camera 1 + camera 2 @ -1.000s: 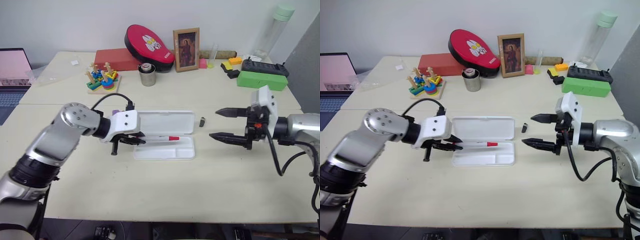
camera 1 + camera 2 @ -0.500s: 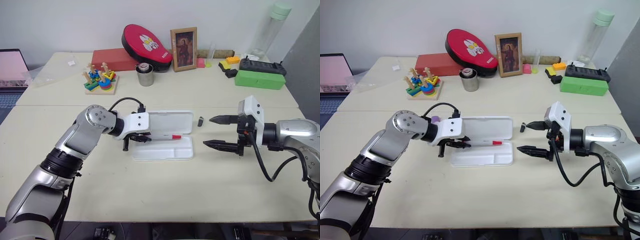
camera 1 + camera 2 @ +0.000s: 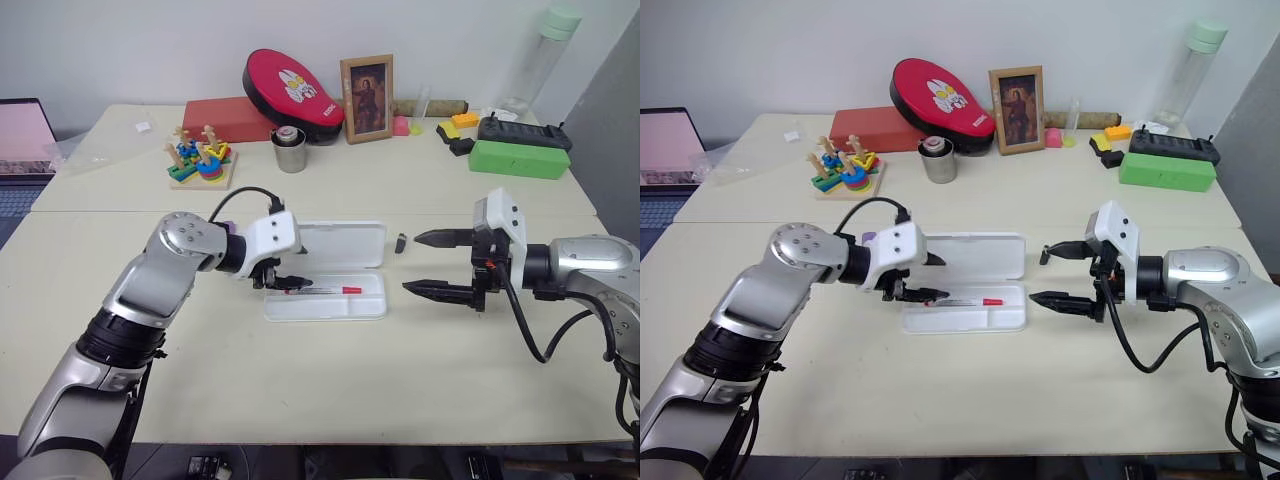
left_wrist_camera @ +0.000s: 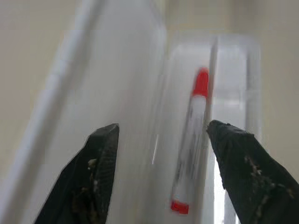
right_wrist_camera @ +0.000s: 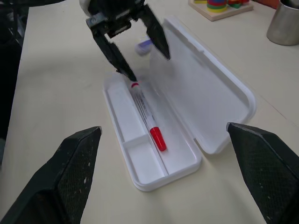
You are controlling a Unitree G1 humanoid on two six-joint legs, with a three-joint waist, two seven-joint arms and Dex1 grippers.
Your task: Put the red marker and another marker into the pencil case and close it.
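Note:
The pencil case (image 3: 340, 246), a flat white box, lies open mid-table with its lid folded back. Along the tray's far compartment lies the red marker (image 3: 322, 291), red cap toward my right arm, also seen in the left wrist view as the red marker (image 4: 194, 144). My left gripper (image 3: 285, 277) hovers open just above the marker's tail, touching nothing. The other marker, a purple highlighter (image 5: 144, 45), lies on the table behind the left hand, mostly hidden. My right gripper (image 3: 412, 262) stands open to the right of the case, fingers pointing at it.
A small dark cap-like piece (image 3: 401, 242) lies between the case and my right gripper. At the back stand a metal cup (image 3: 289, 148), a stacking toy (image 3: 200, 160), a red oval case (image 3: 295, 85), a framed picture (image 3: 368, 85) and a green box (image 3: 520, 158).
My left gripper has opened and let go of the red marker, which now rests in the tray. The left hand has shifted slightly. The right arm has moved a little toward the case.

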